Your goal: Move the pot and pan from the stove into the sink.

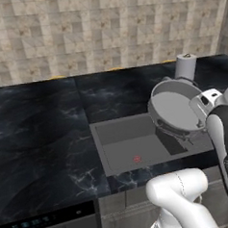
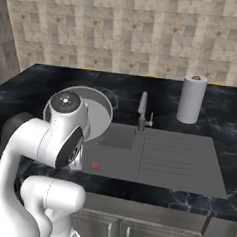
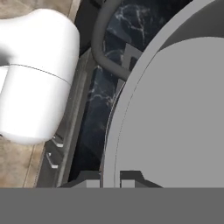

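Holding the pot [image 1: 176, 110] by its rim, the gripper [image 3: 110, 179] has its two fingertips pinched on either side of the thin wall, as the hand view shows at its bottom edge. The pot is off any surface: tilted steeply, its pale grey inside faces outward, and it hangs over the right end of the sink [image 1: 118, 135] basin in the left base view. In the right base view the same pot [image 2: 93, 109] sits above the basin's left end, just left of the faucet [image 2: 142, 109], partly behind the arm's wrist. The basin floor [image 2: 120, 137] beneath it looks bare apart from the small red drain mark, and the ribbed drainboard [image 2: 177, 162] to the faucet's side carries nothing. A paper towel roll [image 2: 191, 99] stands on the counter [image 1: 36, 140] near the back edge, well apart from the pot.

I judge the task roughly a quarter to halfway through: the pot is lifted and brought over the sink but not yet set down. What is left is lowering it into the basin, letting go, then fetching the pan and bringing it here too. The steep tilt suggests the pot may swing or clatter against the basin's wall on release.
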Robot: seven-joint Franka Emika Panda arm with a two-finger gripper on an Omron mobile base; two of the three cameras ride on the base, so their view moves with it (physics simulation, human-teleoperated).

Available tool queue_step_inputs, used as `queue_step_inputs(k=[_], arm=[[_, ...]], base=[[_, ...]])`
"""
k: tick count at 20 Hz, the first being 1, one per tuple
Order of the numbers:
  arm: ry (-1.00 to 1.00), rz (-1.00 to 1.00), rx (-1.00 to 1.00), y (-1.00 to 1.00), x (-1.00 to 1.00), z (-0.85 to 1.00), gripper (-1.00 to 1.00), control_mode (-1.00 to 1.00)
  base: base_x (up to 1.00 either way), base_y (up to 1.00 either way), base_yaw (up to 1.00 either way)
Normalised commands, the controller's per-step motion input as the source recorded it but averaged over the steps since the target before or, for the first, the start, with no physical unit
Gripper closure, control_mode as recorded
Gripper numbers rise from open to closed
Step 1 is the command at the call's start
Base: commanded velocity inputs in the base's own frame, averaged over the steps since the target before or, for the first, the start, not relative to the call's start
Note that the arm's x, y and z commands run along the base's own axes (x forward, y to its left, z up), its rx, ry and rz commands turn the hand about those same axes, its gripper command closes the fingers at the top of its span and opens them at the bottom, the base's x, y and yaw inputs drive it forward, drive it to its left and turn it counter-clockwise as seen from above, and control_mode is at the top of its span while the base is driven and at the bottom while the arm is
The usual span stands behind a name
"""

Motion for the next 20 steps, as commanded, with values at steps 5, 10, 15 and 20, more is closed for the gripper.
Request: queue_step_inputs(k=[5,10,15,20], arm=[[0.06,-0.09,-0.03,0.30,0.42,-0.18,1.00,-1.00],[0.03,-0.10,-0.02,0.16,0.06,-0.22,1.00,-1.00],[0.02,-0.11,-0.02,0.13,0.00,-0.24,1.00,-1.00],[0.01,-0.12,-0.01,0.17,0.15,-0.19,1.00,-1.00]], base=[[0.00,0.00,0.00],[0.00,0.00,0.00],[0.00,0.00,0.00],[0.00,0.00,0.00]])
